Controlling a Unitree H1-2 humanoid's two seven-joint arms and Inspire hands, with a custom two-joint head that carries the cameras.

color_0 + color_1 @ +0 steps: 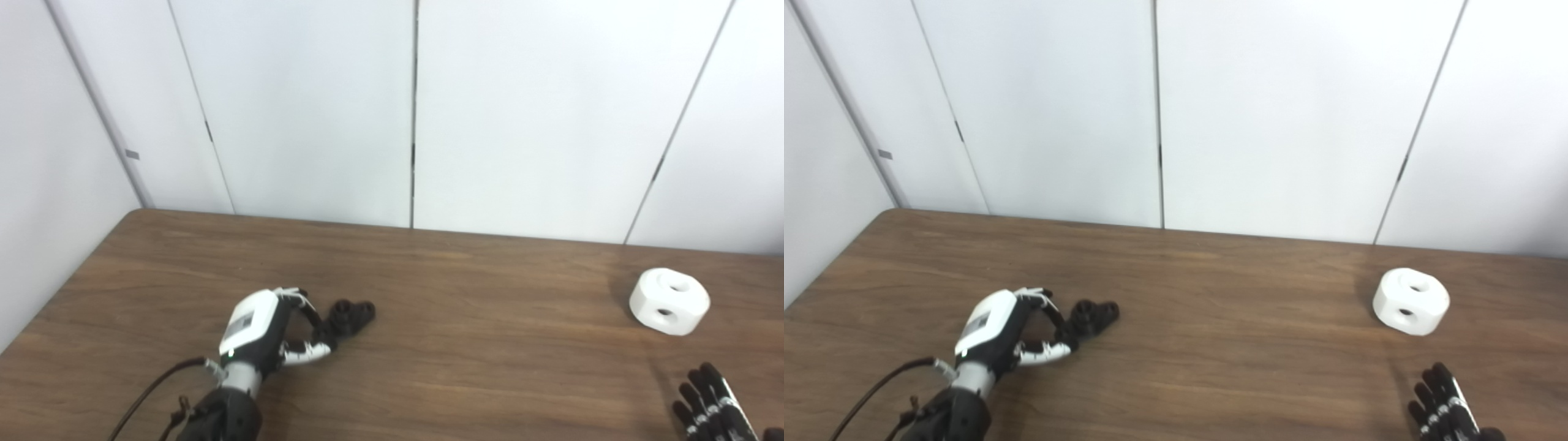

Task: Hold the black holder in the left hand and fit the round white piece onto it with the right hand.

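Observation:
The black holder (353, 315) lies flat on the wooden table (465, 343), left of the middle. My left hand (269, 334) is just to its left, fingers curled toward it and thumb spread below; the fingertips and thumb grip its near end. The round white piece (669, 300), with a hole on top and one in its side, rests at the far right of the table. My right hand (710, 404) shows only partly at the bottom right corner, fingers stretched out and apart, well short of the white piece and holding nothing.
White wall panels (416, 110) rise behind the table's back edge. The table's left edge (67, 282) runs diagonally near my left arm. A black cable (147, 392) trails from the left wrist.

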